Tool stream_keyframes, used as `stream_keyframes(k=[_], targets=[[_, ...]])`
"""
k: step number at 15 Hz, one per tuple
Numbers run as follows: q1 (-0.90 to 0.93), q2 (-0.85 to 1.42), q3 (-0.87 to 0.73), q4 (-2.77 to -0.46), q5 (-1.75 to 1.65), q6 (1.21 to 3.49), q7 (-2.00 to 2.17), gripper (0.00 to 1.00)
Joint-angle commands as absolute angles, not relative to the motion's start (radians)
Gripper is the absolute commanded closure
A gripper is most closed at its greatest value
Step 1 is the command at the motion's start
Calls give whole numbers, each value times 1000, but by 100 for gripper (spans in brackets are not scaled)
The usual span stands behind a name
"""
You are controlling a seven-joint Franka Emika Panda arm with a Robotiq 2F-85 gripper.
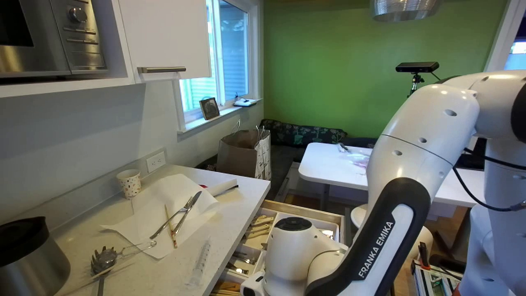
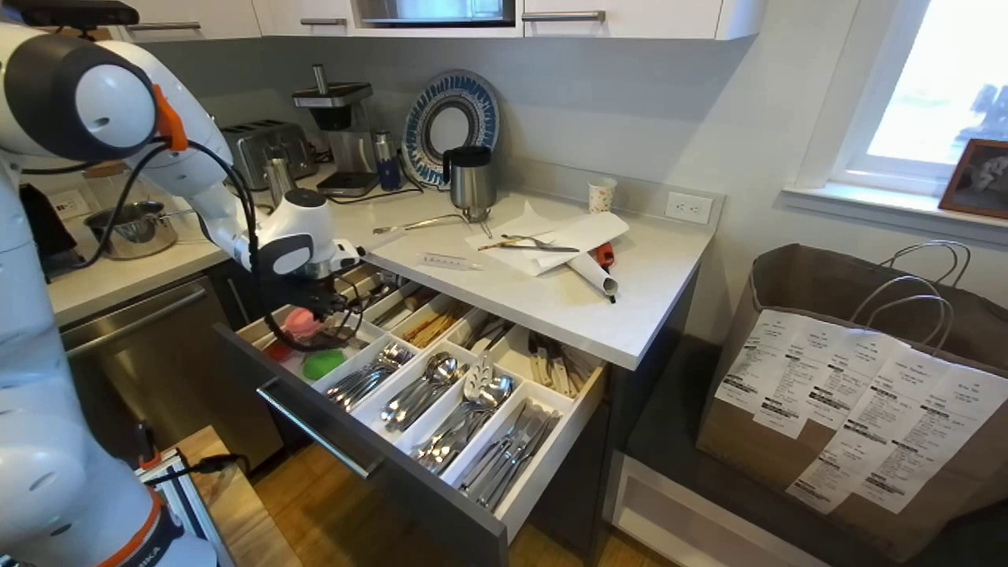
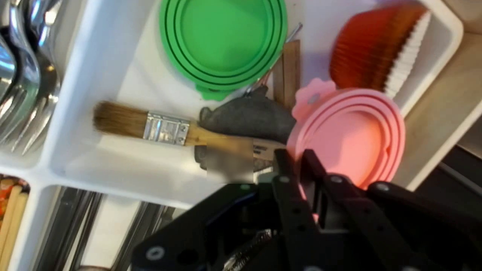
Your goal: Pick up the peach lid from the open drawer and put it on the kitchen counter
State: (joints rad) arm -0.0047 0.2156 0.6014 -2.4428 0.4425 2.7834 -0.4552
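The peach lid [image 3: 350,139] is a pinkish ridged disc with a scalloped tab, tilted at the corner of a drawer compartment. It also shows in an exterior view [image 2: 302,323]. My gripper [image 3: 295,154] is shut on its near rim, with a thin strip of pink between the fingers. I cannot tell whether the lid is clear of the compartment floor. The open drawer [image 2: 551,476] shows in both exterior views [image 1: 306,207]. The kitchen counter [image 2: 654,256] lies above and behind the drawer, also in both exterior views [image 1: 236,209]. My gripper is out of frame in an exterior view.
Beside the lid lie a green lid [image 3: 226,34], a brush [image 3: 165,128], a dark grey item [image 3: 248,116] and orange paper cups [image 3: 372,49]. The counter holds white paper [image 2: 598,228], utensils, a paper cup [image 2: 602,194], a steel jug [image 2: 472,185] and a clear syringe [image 2: 447,261].
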Motion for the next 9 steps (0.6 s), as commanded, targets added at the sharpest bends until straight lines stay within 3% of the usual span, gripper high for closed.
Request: stream_keyframes(k=[1, 7, 8, 9], targets=[[-44, 77, 649, -2486, 673, 2739, -615, 97], [105, -102, 462, -2490, 979, 2822, -688, 97], [137, -28, 434, -2453, 915, 2781, -684, 88], [152, -54, 409, -2455, 926, 2798, -681, 88]])
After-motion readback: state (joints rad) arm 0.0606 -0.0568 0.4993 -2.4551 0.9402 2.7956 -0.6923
